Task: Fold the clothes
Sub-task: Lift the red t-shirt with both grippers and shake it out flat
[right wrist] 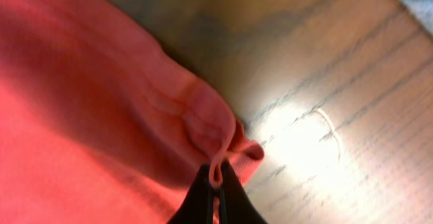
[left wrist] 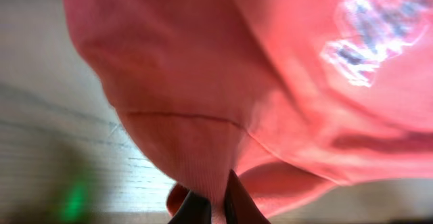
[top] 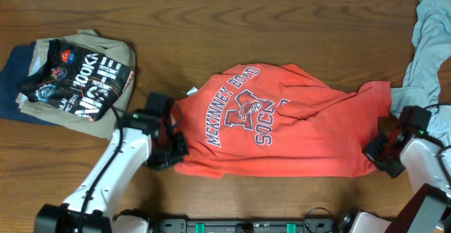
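We see left pincer [left wrist: 215, 207] clenched on the red-orange T-shirt [top: 282, 127] edge, right pincer [right wrist: 216, 187] clenched on the opposite edge, shirt spread on desk [top: 211, 22] between them.

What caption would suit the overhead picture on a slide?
Left gripper and right gripper each pinch an edge of the red-orange T-shirt spread over the wooden table, other clothes piled nearby.
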{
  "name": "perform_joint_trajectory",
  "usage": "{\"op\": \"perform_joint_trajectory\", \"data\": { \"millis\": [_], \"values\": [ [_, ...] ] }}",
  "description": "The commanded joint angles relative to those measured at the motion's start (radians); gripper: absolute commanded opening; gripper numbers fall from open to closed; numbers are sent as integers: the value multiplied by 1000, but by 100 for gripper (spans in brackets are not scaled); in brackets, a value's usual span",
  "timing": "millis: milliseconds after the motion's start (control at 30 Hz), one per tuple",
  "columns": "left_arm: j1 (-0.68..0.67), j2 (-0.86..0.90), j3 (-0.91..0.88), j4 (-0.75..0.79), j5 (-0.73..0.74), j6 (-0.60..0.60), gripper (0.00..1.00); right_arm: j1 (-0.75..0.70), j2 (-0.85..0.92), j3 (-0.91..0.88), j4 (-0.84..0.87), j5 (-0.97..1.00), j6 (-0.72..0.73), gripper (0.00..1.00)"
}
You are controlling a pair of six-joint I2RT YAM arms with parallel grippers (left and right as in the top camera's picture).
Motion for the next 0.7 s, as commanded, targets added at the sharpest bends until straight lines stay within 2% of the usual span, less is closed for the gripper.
{"op": "perform_joint_trajectory", "data": {
  "millis": [0,267,500,667],
  "values": [
    [5,-8,169,-53,9,126,6,-7,-47,174,-95,-111,-85,1],
    [5,-13,553,-224,-1,185,6,-7,-85,560,-425,-187,-215,1],
    [5,-66,877,-359,-159,185,6,-7,-88,851,-586,-206,-257,1],
    [5,-142,1048,-377,-221,185,6,-7,-88,1049,-670,-220,-257,1]
  ]
}}
